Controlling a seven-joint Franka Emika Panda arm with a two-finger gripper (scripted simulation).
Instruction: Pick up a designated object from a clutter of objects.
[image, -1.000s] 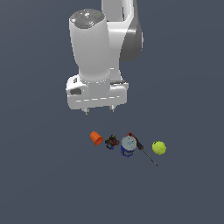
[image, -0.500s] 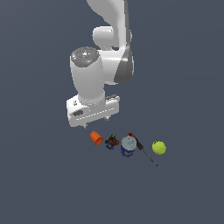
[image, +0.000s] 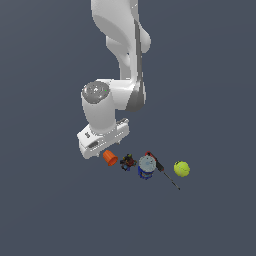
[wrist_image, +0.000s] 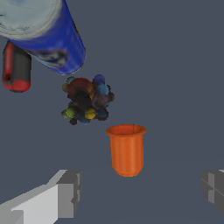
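Note:
The small orange tapered cup (image: 110, 158) lies on its side on the dark floor, at the exterior view's left end of a row of items. In the wrist view the cup (wrist_image: 126, 150) shows its hollow mouth. My gripper (image: 100, 152) is low, just to the exterior view's left of the cup; only the tips of its fingers show past the hand's lower edge there. In the wrist view the gripper (wrist_image: 142, 192) is open, with one finger (wrist_image: 65, 193) on each side, and the cup lies just ahead of the gap.
Beside the cup lie a dark multicoloured small object (image: 128, 162), a blue can with a silver top (image: 146, 166), a red-handled thin tool (image: 162, 170) and a yellow-green tennis ball (image: 182, 169). The multicoloured object (wrist_image: 85, 100), can (wrist_image: 43, 30) and red handle (wrist_image: 16, 66) also show in the wrist view.
The arm has come down and toward the exterior view's left, bringing the hand from well above the row to just beside the orange cup. The items have not moved.

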